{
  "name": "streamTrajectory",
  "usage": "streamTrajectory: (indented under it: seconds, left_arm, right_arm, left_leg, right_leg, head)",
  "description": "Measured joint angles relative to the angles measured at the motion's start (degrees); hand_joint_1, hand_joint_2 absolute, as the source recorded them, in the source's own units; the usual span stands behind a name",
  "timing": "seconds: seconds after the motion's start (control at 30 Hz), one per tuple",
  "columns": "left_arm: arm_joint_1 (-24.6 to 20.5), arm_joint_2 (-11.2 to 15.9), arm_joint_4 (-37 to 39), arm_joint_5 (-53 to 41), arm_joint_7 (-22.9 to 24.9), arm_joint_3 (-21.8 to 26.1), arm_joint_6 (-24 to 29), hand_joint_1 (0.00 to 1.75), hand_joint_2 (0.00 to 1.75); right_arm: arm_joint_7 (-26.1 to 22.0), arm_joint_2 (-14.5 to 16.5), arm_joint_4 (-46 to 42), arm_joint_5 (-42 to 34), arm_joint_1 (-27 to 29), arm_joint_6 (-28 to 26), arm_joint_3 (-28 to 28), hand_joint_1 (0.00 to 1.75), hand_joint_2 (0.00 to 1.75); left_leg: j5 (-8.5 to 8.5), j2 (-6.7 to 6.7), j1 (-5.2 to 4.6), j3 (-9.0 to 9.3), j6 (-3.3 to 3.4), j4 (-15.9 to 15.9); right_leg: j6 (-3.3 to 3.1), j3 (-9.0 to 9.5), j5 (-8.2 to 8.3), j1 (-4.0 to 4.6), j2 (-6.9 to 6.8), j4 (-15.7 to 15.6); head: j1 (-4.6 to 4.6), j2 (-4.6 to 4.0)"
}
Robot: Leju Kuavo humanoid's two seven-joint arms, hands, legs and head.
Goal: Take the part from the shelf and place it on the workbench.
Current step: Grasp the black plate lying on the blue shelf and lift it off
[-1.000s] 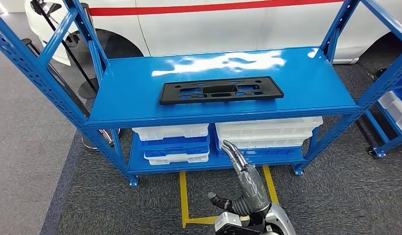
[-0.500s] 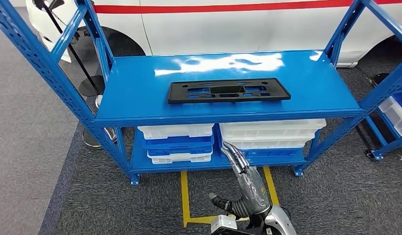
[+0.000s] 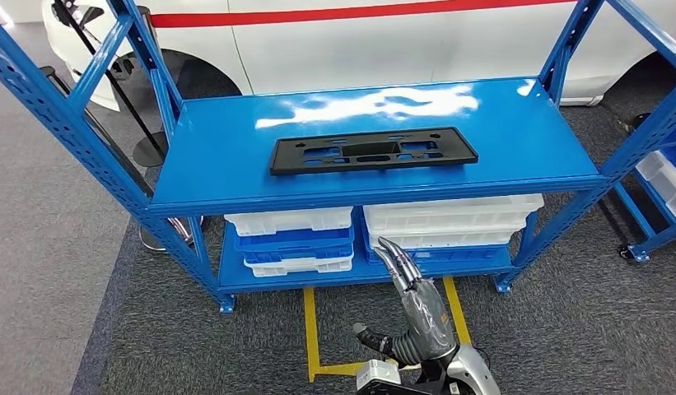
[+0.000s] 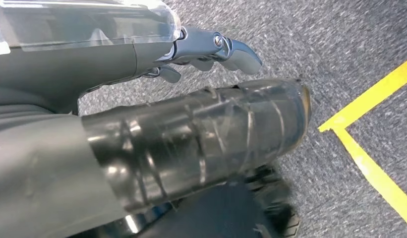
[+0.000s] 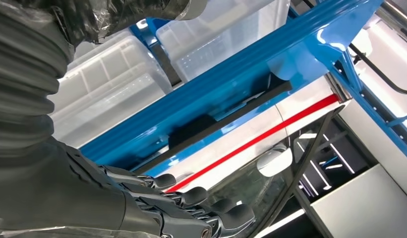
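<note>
Fingers (image 3: 398, 259) of your right hand (image 3: 417, 309) stretch straight out with the thumb stuck out sideways, nothing held, raised in front of the lower shelf level; your left hand (image 4: 211, 47) hangs over grey carpet beside yellow floor tape (image 4: 370, 124), fingers loosely curled, holding nothing; ahead of your right hand, the black part (image 3: 373, 151) lies flat near the middle of the blue shelf (image 3: 235, 164), untouched; white and blue bins (image 3: 293, 240) sit stacked beneath it; behind stands a white car (image 3: 400, 41) with a red stripe.
</note>
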Motion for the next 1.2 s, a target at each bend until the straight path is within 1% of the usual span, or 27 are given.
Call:
streamTrajectory:
  seconds: [0.03, 0.07, 0.13, 0.17, 0.33, 0.43, 0.6, 1.2]
  left_arm:
    - [0.0, 0.0, 0.0, 0.0, 0.0, 0.0, 0.0, 0.00, 0.00]
    - [0.0, -0.1, 0.0, 0.0, 0.0, 0.0, 0.0, 0.00, 0.00]
    - [0.0, -0.1, 0.0, 0.0, 0.0, 0.0, 0.0, 0.00, 0.00]
    - [0.0, -0.1, 0.0, 0.0, 0.0, 0.0, 0.0, 0.00, 0.00]
    - [0.0, -0.1, 0.0, -0.1, 0.0, 0.0, -0.1, 0.00, 0.00]
    - [-0.1, -0.1, 0.0, -0.1, 0.0, 0.0, -0.1, 0.00, 0.00]
    - [-0.1, -0.1, 0.0, -0.2, 0.1, 0.0, -0.1, 0.00, 0.00]
    - [-0.1, -0.1, 0.0, -0.6, 0.2, 0.0, -0.2, 0.00, 0.00]
  right_arm:
    - [0.0, 0.0, 0.0, 0.0, 0.0, 0.0, 0.0, 0.00, 1.75]
    - [-0.1, -0.1, -0.1, 0.0, 0.0, 0.1, 0.0, 0.00, 1.75]
    - [-0.1, -0.2, -0.2, -0.1, 0.0, 0.1, 0.0, 0.00, 1.75]
    - [-0.1, -0.2, -0.2, -0.2, 0.0, 0.1, 0.0, 0.00, 1.75]
    - [-0.1, -0.4, -0.4, -0.2, 0.0, 0.1, 0.0, 0.00, 1.75]
    - [-0.1, -0.4, -0.4, -0.2, 0.0, 0.1, 0.0, 0.00, 1.75]
    - [-0.1, -0.4, -0.5, -0.2, 0.0, 0.1, 0.0, 0.00, 1.75]
    - [-0.8, -0.4, -0.5, 0.0, -0.1, 0.0, 0.0, 0.00, 1.75]
  left_leg:
    - [0.58, -0.09, 0.05, 1.14, 0.16, -2.5]
    - [0.62, -0.19, 0.02, 1.62, 0.34, -3.6]
    - [0.58, -0.27, -0.24, 1.60, 0.98, -3.7]
    - [0.62, -0.27, -0.33, 1.60, 0.95, -3.7]
    - [0.52, -0.27, -0.64, 1.60, 1.31, -3.6]
    - [0.50, -0.27, -0.74, 1.60, 1.54, -3.6]
    - [0.52, -0.27, -0.75, 1.60, 1.64, -3.6]
    - [0.53, -0.27, -0.73, 1.60, 1.65, -3.6]
  right_leg:
    - [0.23, -0.09, -0.08, 0.14, 0.06, 0.1]
    - [0.43, -0.20, -0.12, 0.35, 0.12, 0.2]
    - [0.70, -0.26, -0.03, 0.48, 0.16, 0.2]
    - [0.79, -0.22, 0.01, 0.44, 0.16, 0.1]
    - [1.26, -0.09, 0.19, 0.11, 0.18, -0.3]
    - [1.34, -0.08, 0.22, 0.01, 0.19, -0.3]
    - [1.42, -0.09, 0.24, -0.06, 0.18, -0.3]
    - [1.42, -0.09, 0.24, -0.06, 0.18, -0.3]
  head:
    - [-0.01, 0.00]
    - [-0.02, 0.00]
    - [-0.02, 0.00]
    - [-0.03, 0.00]
    - [-0.03, 0.00]
    - [-0.03, 0.00]
    - [-0.04, 0.00]
    - [-0.04, 0.00]
